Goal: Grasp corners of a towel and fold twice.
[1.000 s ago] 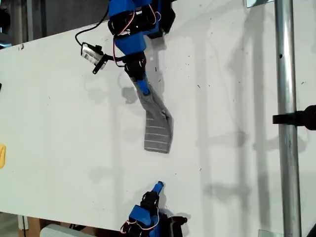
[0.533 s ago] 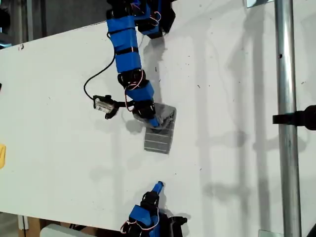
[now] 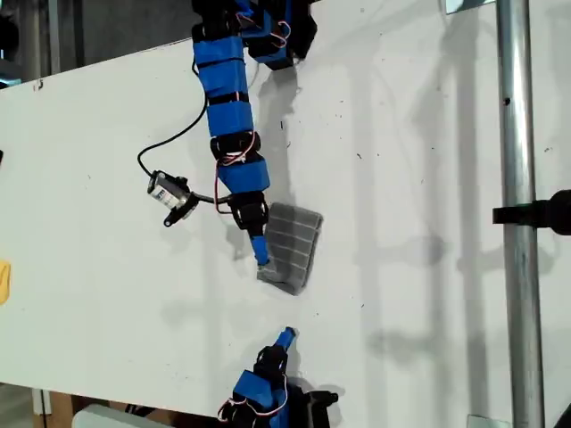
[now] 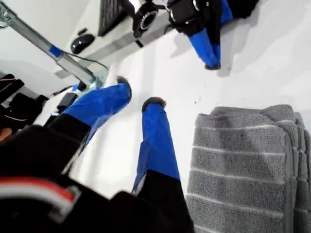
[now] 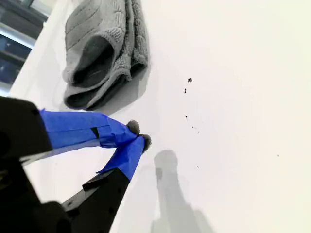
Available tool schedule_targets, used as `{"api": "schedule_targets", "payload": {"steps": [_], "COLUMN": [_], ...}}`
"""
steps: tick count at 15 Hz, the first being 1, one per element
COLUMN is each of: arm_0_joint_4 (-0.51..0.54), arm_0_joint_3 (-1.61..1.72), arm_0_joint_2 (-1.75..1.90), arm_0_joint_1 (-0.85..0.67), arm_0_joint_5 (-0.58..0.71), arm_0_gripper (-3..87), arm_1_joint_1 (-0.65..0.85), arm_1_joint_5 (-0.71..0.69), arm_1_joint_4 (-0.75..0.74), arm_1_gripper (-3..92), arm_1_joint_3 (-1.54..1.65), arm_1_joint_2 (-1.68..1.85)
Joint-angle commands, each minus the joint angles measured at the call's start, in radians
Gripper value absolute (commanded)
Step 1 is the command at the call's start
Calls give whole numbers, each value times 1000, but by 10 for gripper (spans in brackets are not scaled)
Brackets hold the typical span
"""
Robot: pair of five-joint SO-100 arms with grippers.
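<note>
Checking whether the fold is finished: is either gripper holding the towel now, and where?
Nothing is held. My first gripper is open beside the folded towel; my second gripper is shut on nothing, away from it.

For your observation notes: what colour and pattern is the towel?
Grey with thin pale stripes; the towel shows best in the first wrist view.

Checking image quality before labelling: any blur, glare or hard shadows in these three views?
Exterior view: sharp, soft arm shadows on the white table, no glare. First wrist view: the towel is crisp, my first gripper and the arm body up close are soft. Second wrist view: towel slightly soft, a dark shadow under my second gripper.
</note>
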Motion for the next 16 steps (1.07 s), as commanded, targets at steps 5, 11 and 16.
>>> {"api": "schedule_targets", "payload": {"steps": [5, 11, 16], "arm_0_joint_4": [6, 3, 3], "arm_0_joint_3": [5, 6, 6], "arm_0_joint_2": [6, 8, 8], "arm_0_joint_1": [-14, -28, -29], "arm_0_joint_5": [-57, 440, 440], "arm_0_gripper": [-26, -26, -26], "arm_1_joint_1": [0, -75, -89], "arm_1_joint_5": [198, 499, 724], "arm_1_joint_4": [253, 684, 882], "arm_1_gripper": [-3, -3, -1], "arm_1_joint_3": [589, 983, 1193], "arm_1_joint_2": [577, 1039, 1246]}}
